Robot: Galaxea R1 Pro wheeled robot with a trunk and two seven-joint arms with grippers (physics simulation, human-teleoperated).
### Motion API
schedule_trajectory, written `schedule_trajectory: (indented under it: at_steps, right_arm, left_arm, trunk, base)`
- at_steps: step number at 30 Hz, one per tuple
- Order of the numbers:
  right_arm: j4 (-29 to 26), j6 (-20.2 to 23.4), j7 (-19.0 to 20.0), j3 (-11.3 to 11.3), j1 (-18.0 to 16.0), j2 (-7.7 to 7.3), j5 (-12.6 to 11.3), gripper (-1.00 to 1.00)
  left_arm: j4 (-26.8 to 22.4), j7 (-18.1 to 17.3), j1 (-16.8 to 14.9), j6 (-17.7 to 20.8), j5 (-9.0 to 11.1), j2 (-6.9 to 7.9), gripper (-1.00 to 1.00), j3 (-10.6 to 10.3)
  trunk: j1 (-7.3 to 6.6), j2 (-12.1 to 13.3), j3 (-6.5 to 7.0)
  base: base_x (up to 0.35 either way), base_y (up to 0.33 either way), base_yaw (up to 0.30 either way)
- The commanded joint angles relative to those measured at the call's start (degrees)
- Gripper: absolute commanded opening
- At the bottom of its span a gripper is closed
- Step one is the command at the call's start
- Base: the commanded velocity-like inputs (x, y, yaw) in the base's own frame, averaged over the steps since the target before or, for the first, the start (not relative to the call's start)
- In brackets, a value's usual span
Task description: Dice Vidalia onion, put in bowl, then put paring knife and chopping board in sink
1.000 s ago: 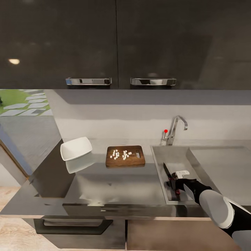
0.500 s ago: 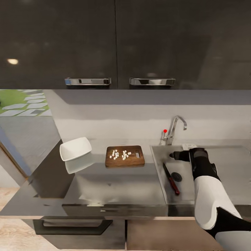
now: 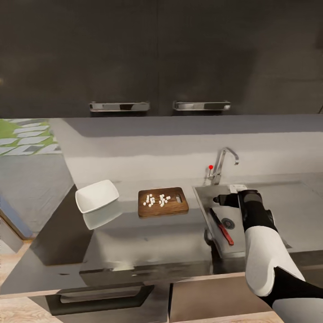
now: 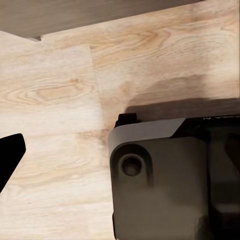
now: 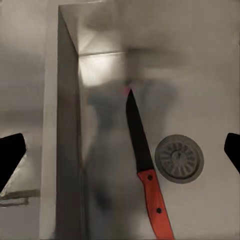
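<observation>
We have let go of the paring knife [image 5: 144, 170]: a second ago our right gripper [image 3: 220, 200] held it low over the sink [image 3: 204, 204]; now it lies flat on the grey basin floor directly below the gripper, beside the round drain [image 5: 179, 158], and the gripper has lifted clear with its fingers spread wide and nothing between them. So the knife step looks finished. Off to the gripper's left on the glossy countertop [image 3: 148, 242], the dark grained chopping board [image 3: 163, 202] carries small white onion dice [image 3: 155, 200]; beyond it sits the smooth white bowl [image 3: 97, 196]. We cannot tell our left gripper's opening.
</observation>
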Motion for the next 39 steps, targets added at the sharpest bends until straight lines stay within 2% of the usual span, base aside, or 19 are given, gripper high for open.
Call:
schedule_trajectory:
  at_steps: [1,4,5,6,9,11,15,21,25,35,39]
  right_arm:
    - [-0.12,0.01,0.53,-0.03,-0.08,0.44,0.64,1.00]
    - [-0.44,-0.28,0.43,3.74,-0.08,2.30,0.63,1.00]
    - [-0.64,-0.33,0.43,6.43,-0.08,3.04,0.57,1.00]
    - [-0.72,-0.35,0.43,8.06,-0.08,3.39,0.54,1.00]
    - [-0.96,-0.38,0.43,11.03,-0.08,4.29,0.41,1.00]
    - [-1.16,-0.42,0.43,11.46,-0.08,5.09,0.40,1.00]
    - [-1.22,-0.88,0.43,11.61,-0.08,5.44,0.39,1.00]
    - [-1.23,-1.00,0.49,11.37,-0.08,5.28,0.36,1.00]
    - [-1.23,-1.08,0.59,11.30,-0.08,4.93,0.31,1.00]
    - [-1.15,-1.33,0.81,11.41,-0.08,5.24,0.14,1.00]
    - [-1.14,-2.40,0.98,11.38,-0.08,5.12,-0.98,1.00]
  left_arm:
    - [0.28,0.04,-0.10,-0.41,0.50,-0.16,1.00,-0.47]
    - [0.27,0.04,-0.10,-0.38,0.52,-0.24,1.00,-0.44]
    - [0.25,0.04,-0.10,-0.37,0.50,-0.26,1.00,-0.44]
    - [0.25,0.04,-0.10,-0.37,0.49,-0.29,1.00,-0.47]
    - [0.24,0.04,-0.10,-0.39,0.49,-0.30,1.00,-0.43]
    - [0.23,0.04,-0.10,-0.44,0.51,-0.32,1.00,-0.43]
    - [0.25,0.04,-0.10,-0.45,0.47,-0.32,1.00,-0.42]
    - [0.27,0.04,-0.10,-0.45,0.46,-0.41,1.00,-0.48]
    - [0.24,0.04,-0.10,-0.45,0.46,-0.43,1.00,-0.48]
    - [0.23,0.04,-0.10,-0.45,0.44,-0.43,1.00,-0.46]
    - [0.24,0.04,-0.10,-0.45,0.46,-0.43,1.00,-0.45]
  trunk:
    - [0.04,-0.13,-0.13]
    - [0.04,-0.13,-0.13]
    - [0.04,-0.13,-0.13]
    - [0.04,-0.13,-0.13]
    - [0.04,-0.13,-0.13]
    - [0.04,-0.13,-0.13]
    - [0.04,-0.13,-0.13]
    - [0.04,-0.13,-0.13]
    - [0.04,-0.13,-0.13]
    - [0.04,-0.13,-0.13]
    - [0.04,-0.13,-0.15]
  base:
    - [0.000,0.031,-0.004]
    - [0.000,0.011,-0.001]
    - [0.000,0.003,0.000]
    - [0.000,0.002,0.000]
    - [0.000,0.000,0.000]
    - [0.000,0.000,0.000]
    - [0.057,0.073,0.000]
    - [0.184,0.151,0.000]
    - [0.028,0.019,0.000]
    - [0.001,0.001,0.000]
    - [0.000,0.000,0.000]
